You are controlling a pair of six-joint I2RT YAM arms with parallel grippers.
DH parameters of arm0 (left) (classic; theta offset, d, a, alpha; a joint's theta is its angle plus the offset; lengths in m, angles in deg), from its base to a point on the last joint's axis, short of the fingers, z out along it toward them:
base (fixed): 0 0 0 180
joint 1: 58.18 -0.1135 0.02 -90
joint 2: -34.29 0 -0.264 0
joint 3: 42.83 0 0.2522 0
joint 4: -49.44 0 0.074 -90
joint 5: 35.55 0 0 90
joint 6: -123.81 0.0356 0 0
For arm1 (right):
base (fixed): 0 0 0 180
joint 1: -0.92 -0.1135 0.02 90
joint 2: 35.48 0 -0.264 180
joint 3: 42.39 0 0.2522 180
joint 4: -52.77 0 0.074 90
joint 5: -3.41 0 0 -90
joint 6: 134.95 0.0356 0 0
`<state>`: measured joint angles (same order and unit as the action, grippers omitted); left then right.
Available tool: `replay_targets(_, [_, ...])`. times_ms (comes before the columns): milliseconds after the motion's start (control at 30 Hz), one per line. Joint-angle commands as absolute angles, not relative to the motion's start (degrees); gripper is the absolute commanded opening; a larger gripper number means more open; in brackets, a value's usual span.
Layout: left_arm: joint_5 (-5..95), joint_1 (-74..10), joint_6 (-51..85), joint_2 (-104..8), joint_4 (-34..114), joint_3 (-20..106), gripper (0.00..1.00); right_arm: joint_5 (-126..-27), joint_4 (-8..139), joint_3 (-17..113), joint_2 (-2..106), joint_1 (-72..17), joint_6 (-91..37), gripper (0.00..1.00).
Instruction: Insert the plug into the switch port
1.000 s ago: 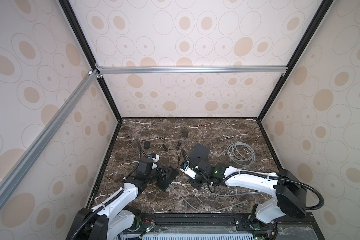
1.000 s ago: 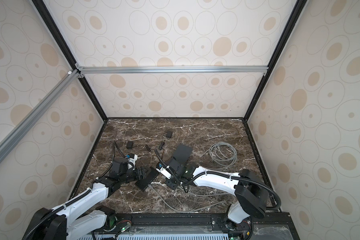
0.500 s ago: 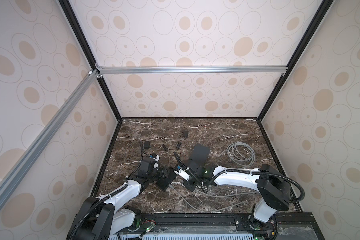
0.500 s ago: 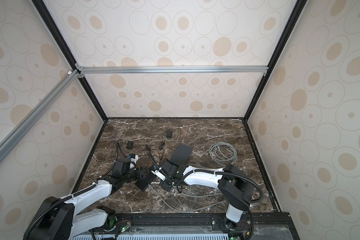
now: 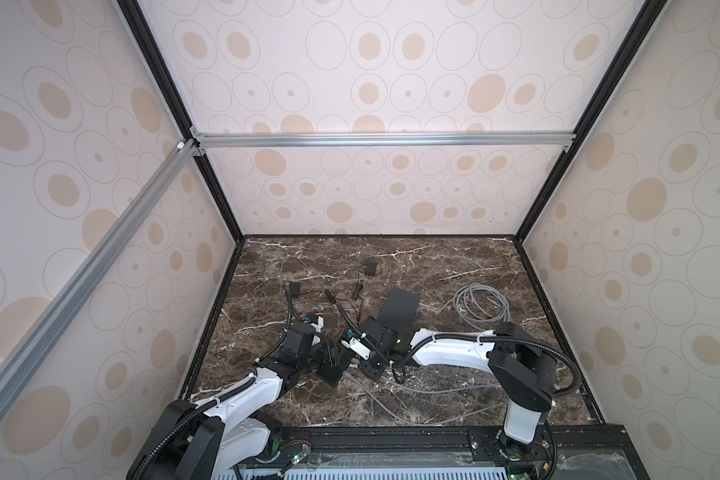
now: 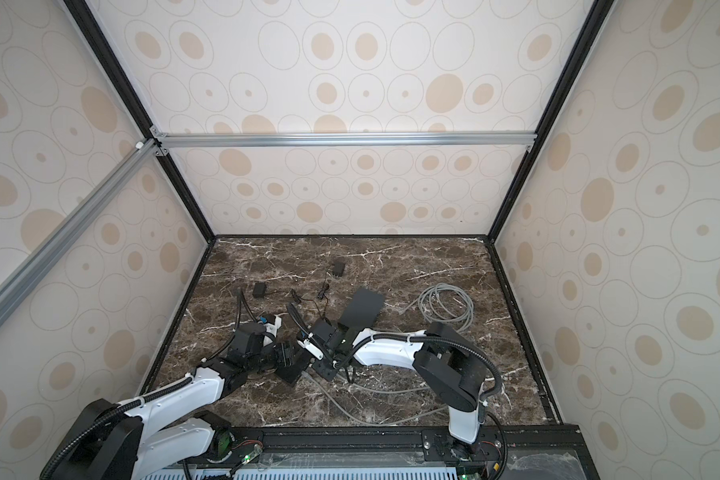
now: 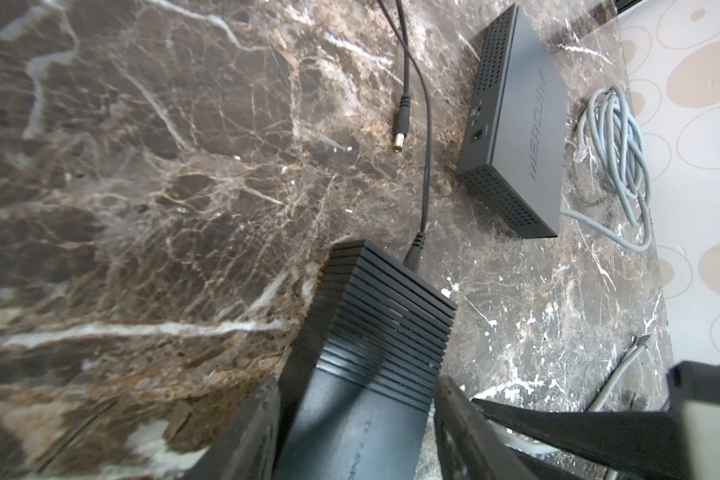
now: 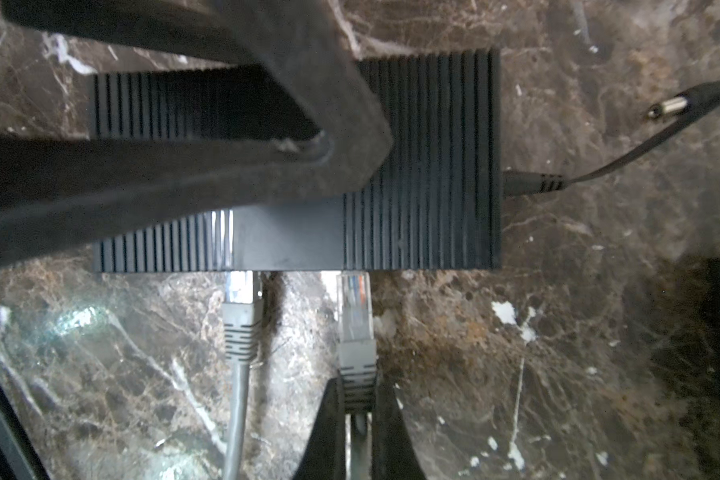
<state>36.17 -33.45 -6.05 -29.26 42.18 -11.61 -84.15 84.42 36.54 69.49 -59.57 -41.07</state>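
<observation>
The switch [image 8: 420,166] is a small black ribbed box, low and left of centre in both top views [image 5: 332,374] [image 6: 290,372]. My left gripper [image 7: 356,415] is shut on its sides, and its fingers [image 8: 267,124] lie across the switch's top in the right wrist view. My right gripper [image 8: 356,399] is shut on the grey boot of the plug [image 8: 354,303]. The plug's clear tip meets the switch's port side, with most of its clear body still outside. A second grey-booted plug [image 8: 240,291] sits deeper in a neighbouring port.
A larger dark grey box [image 7: 516,124] lies beyond the switch, a coiled grey cable [image 5: 481,307] to its right. A power cord [image 8: 533,183] is plugged into the switch's end. A loose barrel connector [image 7: 402,124], two black adapters [image 5: 368,269] [image 5: 294,288] and grey cable runs [image 5: 391,399] lie around.
My left gripper has closed in on the switch. My right arm has moved left, bringing the plug up to the switch's port side.
</observation>
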Motion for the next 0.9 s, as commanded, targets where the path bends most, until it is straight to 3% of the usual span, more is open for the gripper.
replay_targets(0, [37.3,-32.9,-6.3,-30.0,43.0,-11.8,0.56,-85.2,84.5,38.7,70.7,-59.9,-40.5,0.00])
replay_targets(100, [37.9,-32.9,-5.2,-31.9,42.9,-11.6,0.49,-84.9,84.5,38.9,70.9,-59.9,-40.6,0.00])
replay_targets(300, [38.5,-32.9,-4.2,-34.9,44.0,-11.9,0.45,-84.5,83.1,38.3,71.0,-59.9,-40.6,0.00])
replay_targets(867, [38.1,-32.9,-3.4,-35.8,44.6,-13.1,0.43,-85.2,74.8,35.5,72.0,-60.0,-41.2,0.00])
